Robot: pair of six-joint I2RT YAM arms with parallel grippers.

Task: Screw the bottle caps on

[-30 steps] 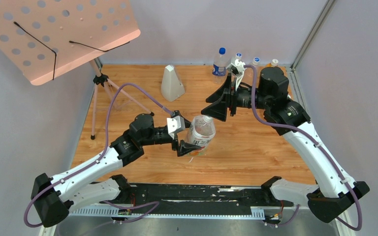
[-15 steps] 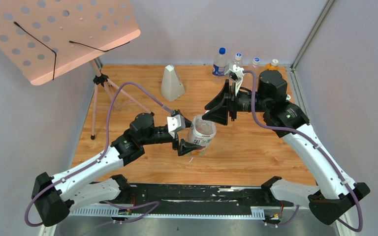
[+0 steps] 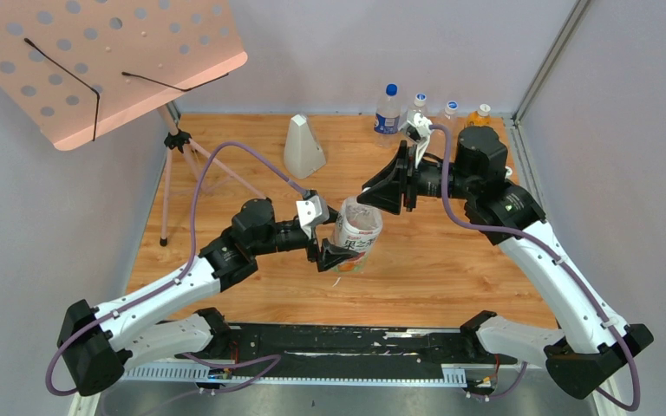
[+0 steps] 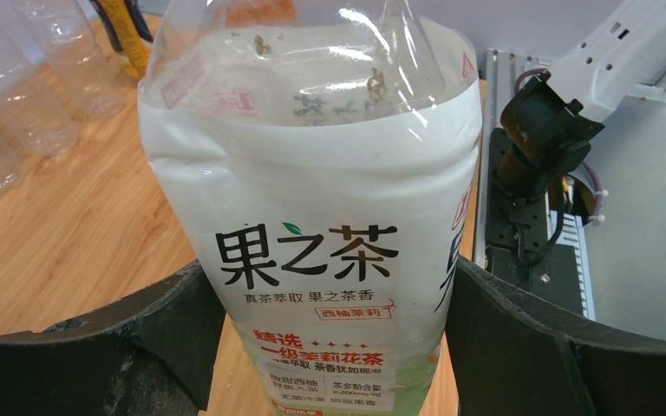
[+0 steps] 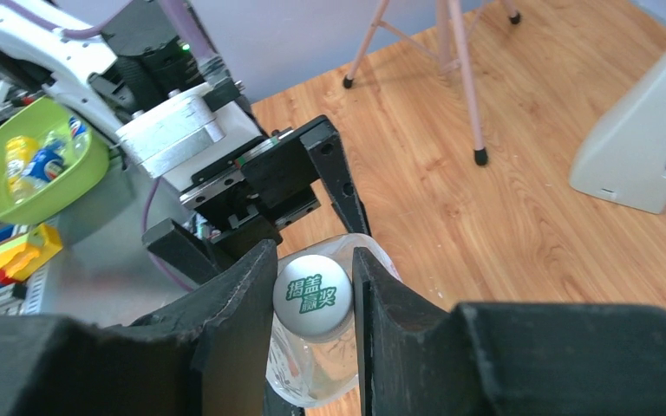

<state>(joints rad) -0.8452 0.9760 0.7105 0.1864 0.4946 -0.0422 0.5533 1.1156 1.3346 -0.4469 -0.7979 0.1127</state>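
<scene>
My left tool [image 4: 329, 342] is clamped around the labelled body of the larger bottle [image 3: 357, 236], holding it roughly upright over the middle of the tabletop [image 3: 451, 269]. My right tool [image 3: 369, 191] pinches a white cap [image 5: 311, 295] directly above that bottle's neck; I can't tell whether they touch.

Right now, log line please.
left gripper: shut on bottle | right gripper: shut on cap | cap: over bottle mouth, seating unclear

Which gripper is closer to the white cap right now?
Right. The right gripper has the white cap between its fingers, atop the bottle. The left gripper clamps the labelled body of the bottle, below the cap.
</scene>
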